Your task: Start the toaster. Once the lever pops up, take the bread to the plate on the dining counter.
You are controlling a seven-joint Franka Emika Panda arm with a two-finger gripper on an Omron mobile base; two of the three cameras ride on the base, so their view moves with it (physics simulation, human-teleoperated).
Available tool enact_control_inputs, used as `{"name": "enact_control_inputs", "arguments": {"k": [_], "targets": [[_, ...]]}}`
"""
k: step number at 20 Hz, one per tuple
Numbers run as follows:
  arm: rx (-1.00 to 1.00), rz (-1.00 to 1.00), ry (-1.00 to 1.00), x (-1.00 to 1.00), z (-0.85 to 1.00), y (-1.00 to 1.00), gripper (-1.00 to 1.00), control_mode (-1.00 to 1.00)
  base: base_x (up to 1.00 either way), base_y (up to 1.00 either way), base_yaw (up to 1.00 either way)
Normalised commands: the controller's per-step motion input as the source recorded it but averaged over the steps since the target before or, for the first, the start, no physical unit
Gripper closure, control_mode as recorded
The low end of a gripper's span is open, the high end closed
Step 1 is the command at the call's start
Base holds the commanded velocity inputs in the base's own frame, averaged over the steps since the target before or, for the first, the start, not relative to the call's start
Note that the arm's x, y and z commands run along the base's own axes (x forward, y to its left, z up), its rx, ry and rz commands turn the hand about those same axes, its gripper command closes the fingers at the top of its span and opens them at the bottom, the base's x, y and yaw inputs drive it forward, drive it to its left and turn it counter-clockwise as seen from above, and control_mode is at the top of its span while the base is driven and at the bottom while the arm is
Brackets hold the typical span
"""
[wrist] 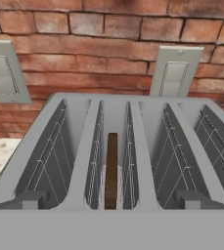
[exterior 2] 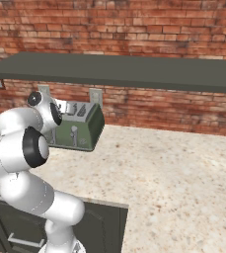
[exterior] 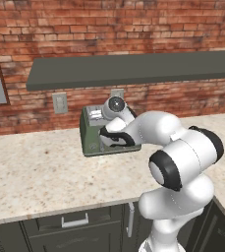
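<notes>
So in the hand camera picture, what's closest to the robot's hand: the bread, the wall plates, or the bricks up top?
1. bread, in the toaster slot just below the hand.
2. wall plates, behind the toaster, one each side.
3. brick wall, farthest, at the top.

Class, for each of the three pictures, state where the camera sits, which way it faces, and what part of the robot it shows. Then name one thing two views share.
Left base view: behind the arm to its left, facing the brick wall; the toaster sits beyond the white arm rising at lower right.
Right base view: behind to its right, same wall; arm at lower left, beside the toaster.
Hand view: on the hand, looking down into the slots, bread in one; the robot's body is not clear here.
Shared: toaster and wall outlets.
</notes>
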Motion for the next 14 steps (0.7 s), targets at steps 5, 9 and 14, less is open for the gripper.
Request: {"name": "enact_control_inputs", "arguments": {"k": [5, 9, 14], "targets": [[0.0, 0.0, 0.0, 0.0, 0.0, 0.0, -1.0, -1.0, 0.0, 0.0, 0.0], [0.0, 0.0, 0.0, 0.0, 0.0, 0.0, -1.0, -1.0, 0.0, 0.0, 0.0], [0.0, 0.0, 0.0, 0.0, 0.0, 0.0, -1.0, -1.0, 0.0, 0.0, 0.0]]}}
